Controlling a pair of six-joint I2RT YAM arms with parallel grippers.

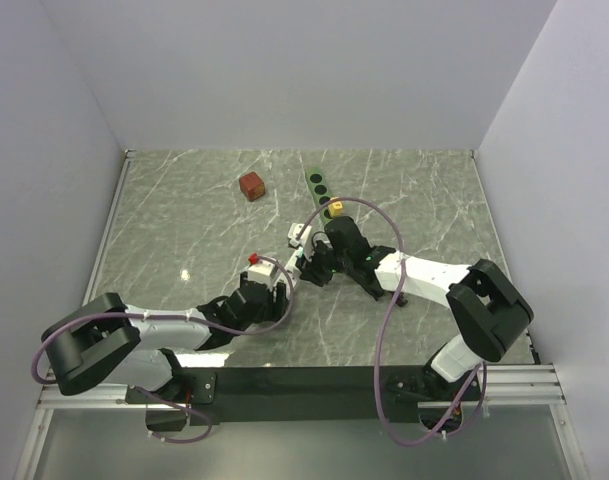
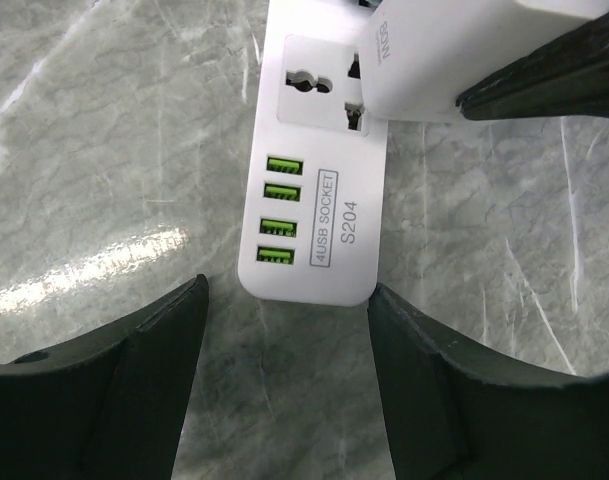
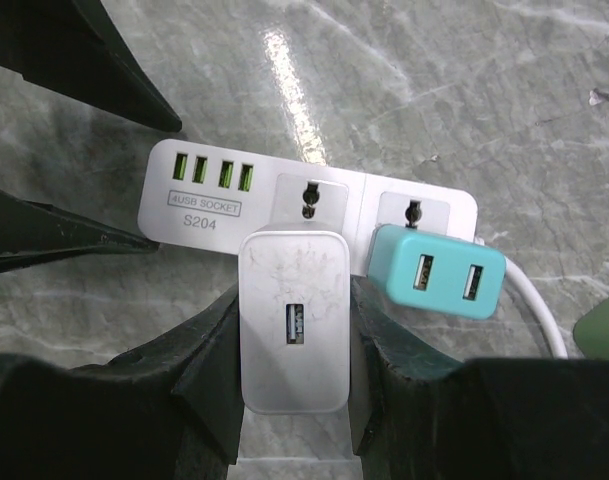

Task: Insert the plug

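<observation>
- My right gripper [image 3: 294, 345] is clenched on the white charger plug [image 3: 292, 325], one finger on each side.
- The plug sits against the power strip [image 3: 209, 195] at its middle socket, just beside the teal adapter [image 3: 439, 272]. I can't tell whether its prongs are in.
- My left gripper [image 2: 284, 340] is spread wide, straddling the strip's USB end on the marble table [image 2: 84, 150].

Glossy marble-look table [image 3: 464, 90], smooth white plastic power strip [image 3: 209, 200], scuffed matt white plug [image 3: 292, 290]
</observation>
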